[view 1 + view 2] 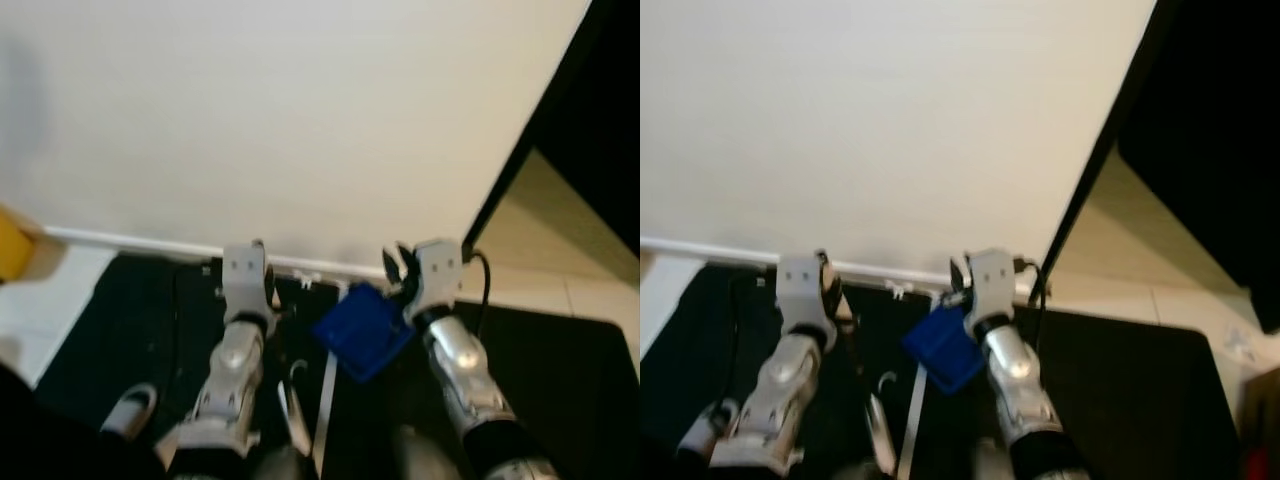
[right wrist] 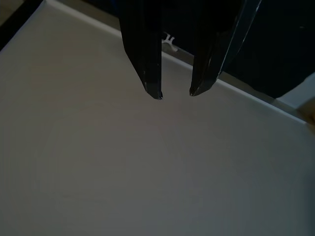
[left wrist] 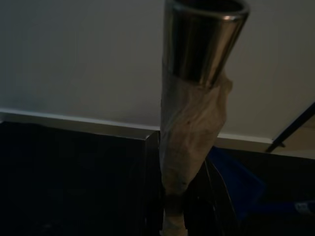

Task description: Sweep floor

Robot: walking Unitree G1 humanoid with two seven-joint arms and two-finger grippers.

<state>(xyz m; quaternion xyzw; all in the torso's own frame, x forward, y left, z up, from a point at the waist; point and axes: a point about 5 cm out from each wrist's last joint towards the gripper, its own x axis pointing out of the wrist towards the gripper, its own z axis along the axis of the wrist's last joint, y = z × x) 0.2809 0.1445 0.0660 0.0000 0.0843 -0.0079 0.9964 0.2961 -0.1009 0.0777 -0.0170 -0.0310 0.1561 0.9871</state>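
Head views: my left gripper [image 1: 262, 262] and right gripper [image 1: 398, 268] are both raised in front of me, close to a pale wall [image 1: 300, 110]. A white baseboard [image 1: 120, 240] runs under the wall, just beyond my fingertips. Between the two grippers, nearer the right one, hangs a blue dustpan [image 1: 362, 330]; it touches the inner side of my right wrist, but I cannot tell from here what carries it. A pale strip of floor runs down below it. The floor here is a dark mat [image 1: 560, 370], with light tiles [image 1: 530, 285] out to the right.

Left wrist view: a metal tube, the broom handle [image 3: 202, 44], wrapped lower down in a beige cloth [image 3: 189, 142], stands right along my fingers. I judge I am clamped on it, as the dark fingers show on both sides of it.

Right wrist view: my two black fingers [image 2: 145, 54] stand a little apart, nothing between the tips, pointing at the wall.

Risks, as judgement:
- Wall is very near; any push forward may jam fingertips or the handle into it.
- Dustpan sits loosely against my right wrist; a quick swing could drop it.
- Cloth wrap may slip on the tube, so the broom could twist.
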